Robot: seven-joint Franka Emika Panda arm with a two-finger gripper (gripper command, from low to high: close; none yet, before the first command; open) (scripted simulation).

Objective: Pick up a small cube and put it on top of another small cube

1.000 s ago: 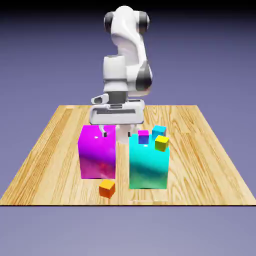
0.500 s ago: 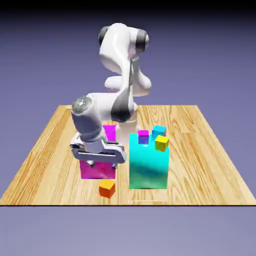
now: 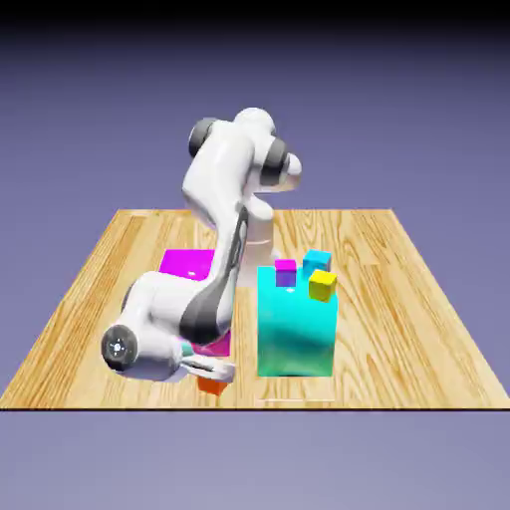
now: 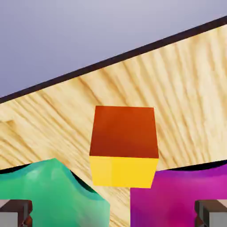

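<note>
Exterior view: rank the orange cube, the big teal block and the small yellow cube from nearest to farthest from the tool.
1. Orange cube, right under the tool, near the table's front edge.
2. Big teal block, to the view's right of the tool.
3. Small yellow cube, up on the teal block's top.

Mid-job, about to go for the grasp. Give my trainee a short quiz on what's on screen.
1. True or false: the pincer has shut on the tiny orange cube.
2. The tiny yellow cube sits on: A) the wooden table; B) the big teal block; C) the orange cube.
3. What colour is the big block that the white arm partly hides in the exterior view?

Key: 1 false, its tips stand wide apart either side of the cube; 2 B; 3 magenta.
</note>
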